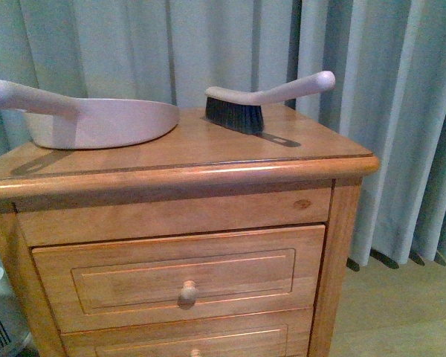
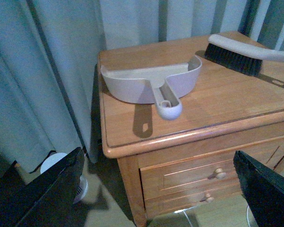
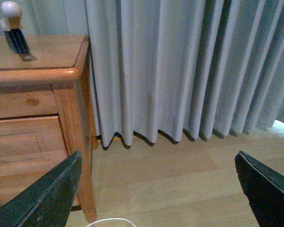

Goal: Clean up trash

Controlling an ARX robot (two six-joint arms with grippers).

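Nearest, both pincers are released and hold nothing: the left gripper (image 2: 157,155) hangs with its black fingers (image 2: 52,189) spread wide in front of the left near corner of the honey-coloured wooden chest of drawers (image 1: 208,145), and the right gripper (image 3: 157,155) is spread just as wide over the pale wooden floor (image 3: 180,184) to the right of the chest. On the floor at the near edge of the right wrist view lies a thin white looped cable (image 3: 111,221), and by the chest's left foot stands a white round appliance (image 2: 57,163); neither is rubbish. The small white crumpled wad of trash shows in none of the three views, so I cannot say where it lies. On the chest top, the pale grey plastic dustpan (image 1: 104,123) sits at the left with its handle pointing toward the front edge, and the pale-handled hand brush with dark bristles (image 1: 238,111) rests further back to the right, handle angled up and rightward, well apart from the pan. Behind everything hangs the pleated blue-grey curtain (image 1: 401,111). The step, as I judge it, is finding the wad before anything else: search the floor and the chest's sides, then bring each arm to its nearer tool, left to pan, right to brush, gripping each handle squarely. No brand, label or writing can be read anywhere.
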